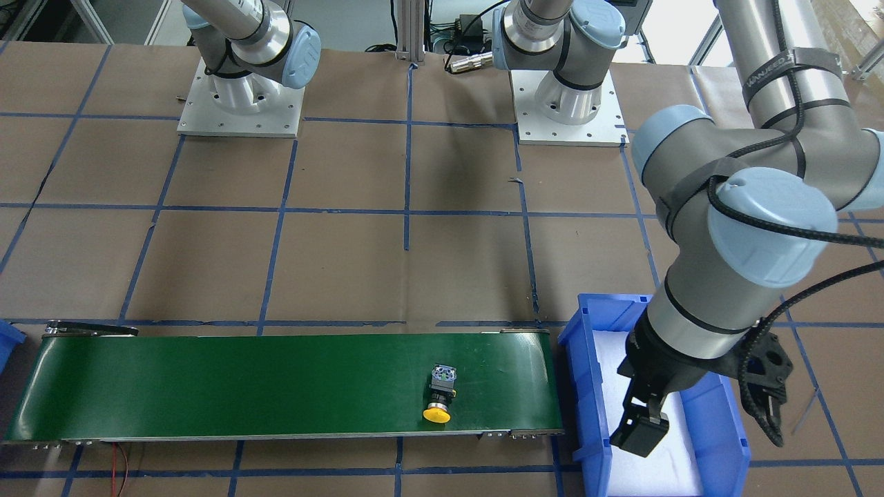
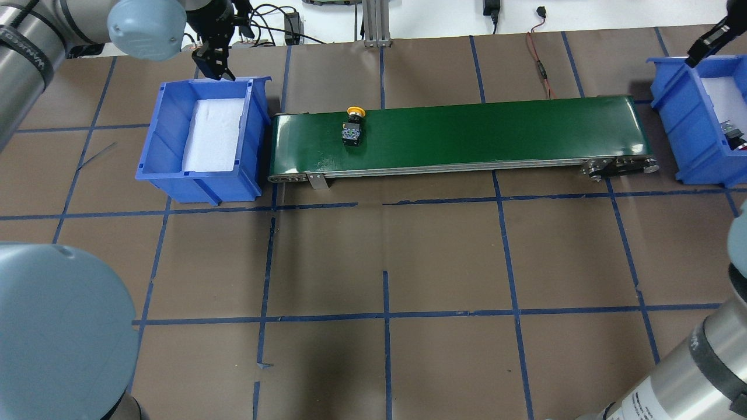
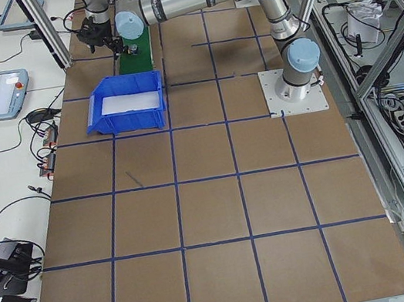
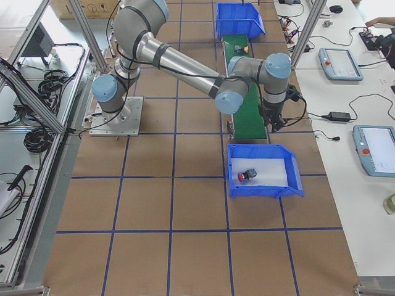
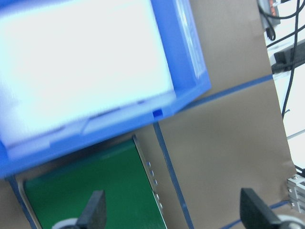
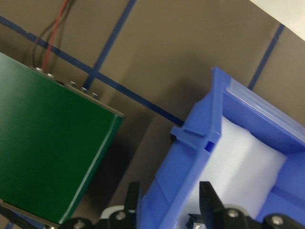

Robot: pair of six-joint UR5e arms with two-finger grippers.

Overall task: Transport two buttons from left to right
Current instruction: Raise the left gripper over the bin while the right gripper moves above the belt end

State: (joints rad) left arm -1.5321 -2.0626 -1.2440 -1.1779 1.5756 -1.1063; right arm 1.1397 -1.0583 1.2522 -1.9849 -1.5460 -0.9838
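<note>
exterior right view adds the red button in a blue bin; front-facing view shows yellow button on conveyor belt; left gripper, right gripper jaws spread, empty.

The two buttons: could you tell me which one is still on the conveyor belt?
The yellow-capped button, lying on its side on the green belt; the red-capped button is already in the blue bin at the robot's right.

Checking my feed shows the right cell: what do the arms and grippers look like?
The left arm and right arm are silver-grey tubes with pale blue joint caps. A black braided cable runs along the left arm under black lettered straps. The left gripper and right gripper are black, two-fingered.
</note>
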